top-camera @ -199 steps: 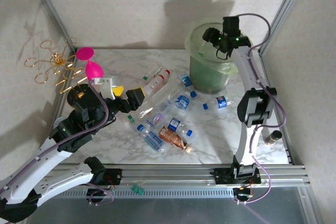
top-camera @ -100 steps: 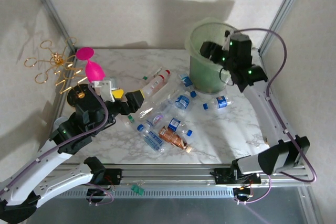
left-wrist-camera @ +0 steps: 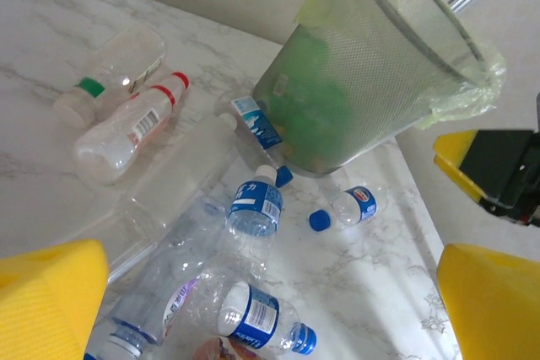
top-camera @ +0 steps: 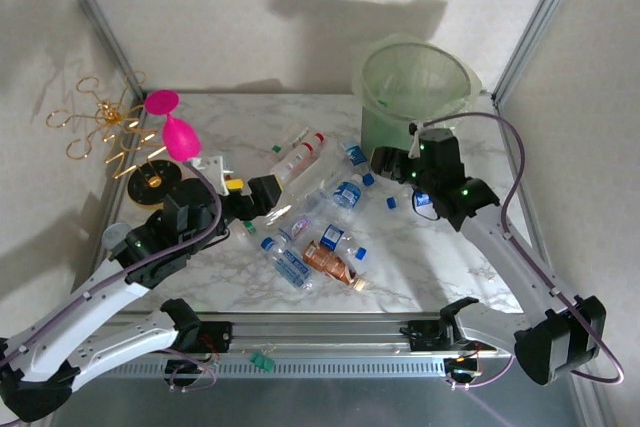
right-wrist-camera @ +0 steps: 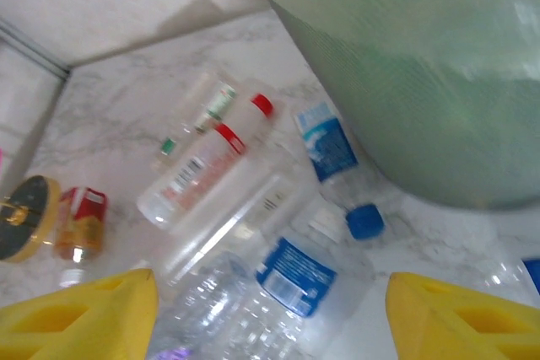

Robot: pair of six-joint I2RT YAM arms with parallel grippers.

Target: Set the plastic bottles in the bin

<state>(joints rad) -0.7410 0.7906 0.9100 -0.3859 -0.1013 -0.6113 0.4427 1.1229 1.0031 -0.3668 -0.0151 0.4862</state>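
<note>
The right claw (right-wrist-camera: 270,318) is released, its yellow pads spread wide with nothing between them, and it hovers well above the counter beside the bin (right-wrist-camera: 422,56). Straight under it lies a clear bottle with a blue label (right-wrist-camera: 291,277). Its white cap (right-wrist-camera: 364,221) points toward the bin wall and its body runs diagonally away toward the heap. That puts the long axis askew to the line between the pads, so I judge a wrist turn is wanted before closing. A second blue-labelled bottle (right-wrist-camera: 325,145) lies tight against the bin's base, likely too close to the wall for an easy grip.

The left claw (left-wrist-camera: 270,309) is released too, fully spread over the heap and farther from the bin. The right arm is the nearer to both bottle and bin.

Room is tight on the bin side; open room lies toward the near edge of the counter (top-camera: 440,267). The other plastic bottles (top-camera: 300,237) lie scattered mid-counter, outside the bin.
</note>
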